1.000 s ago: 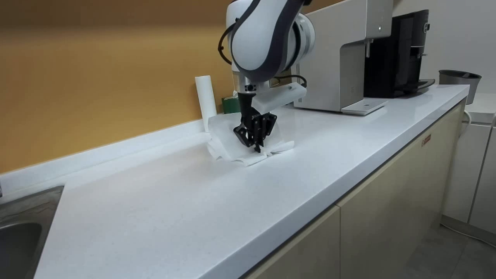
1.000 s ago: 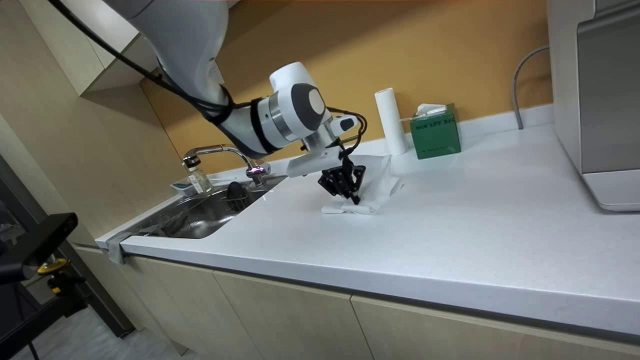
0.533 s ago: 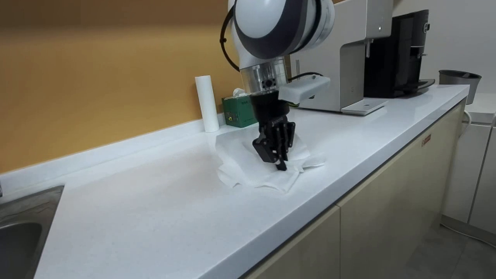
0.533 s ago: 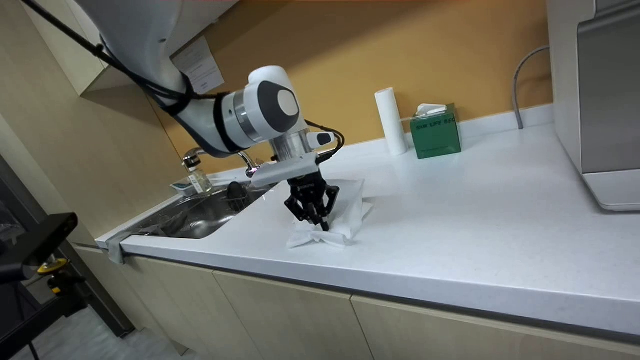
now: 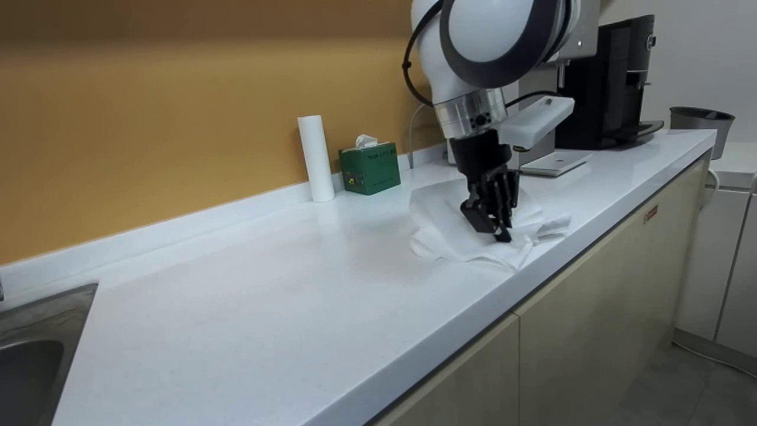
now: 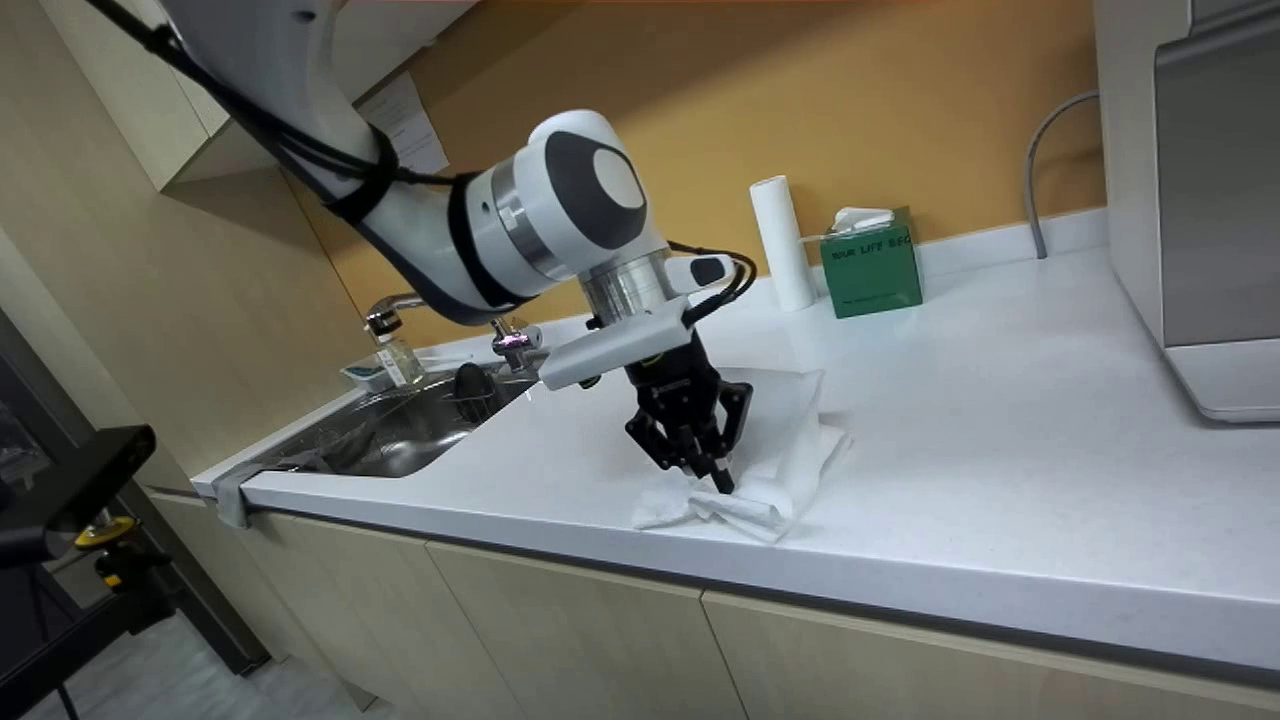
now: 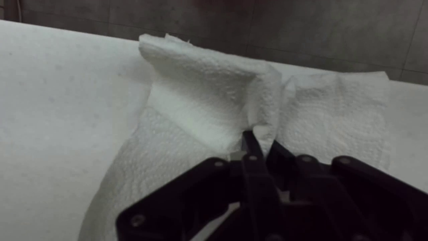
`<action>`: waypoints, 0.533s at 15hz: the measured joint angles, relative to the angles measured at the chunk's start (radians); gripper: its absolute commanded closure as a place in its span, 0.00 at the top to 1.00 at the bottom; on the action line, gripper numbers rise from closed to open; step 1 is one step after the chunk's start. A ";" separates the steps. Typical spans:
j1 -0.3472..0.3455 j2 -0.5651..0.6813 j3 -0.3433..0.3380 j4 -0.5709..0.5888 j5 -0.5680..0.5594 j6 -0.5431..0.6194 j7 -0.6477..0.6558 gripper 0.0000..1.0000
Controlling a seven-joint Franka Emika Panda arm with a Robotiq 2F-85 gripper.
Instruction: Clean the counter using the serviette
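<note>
– Shifted: gripper (image 7: 261,138) plus serviette (image 5: 443,222), farther from the sink (image 6: 410,450) than half a second ago, closer to the front edge of the counter (image 5: 236,325). Count?
– One of each, plus one white roll (image 6: 782,243), one green tissue box (image 5: 370,168).
– Jaws?
– Nearly together, yep, clamped on a pinched-up bit of serviette. Rest spread on the counter.
– Textures?
– Dimpled paper, crumpled at the fingertips (image 7: 248,139). Plain cylinder for the roll, squarish block for the box, faint specks on the counter.
</note>
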 measured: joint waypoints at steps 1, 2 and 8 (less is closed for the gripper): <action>-0.009 0.002 -0.016 0.000 -0.012 0.010 0.019 0.02; -0.018 0.004 -0.028 0.000 -0.018 0.020 0.036 0.02; -0.037 0.023 -0.056 0.023 -0.018 0.058 0.103 0.47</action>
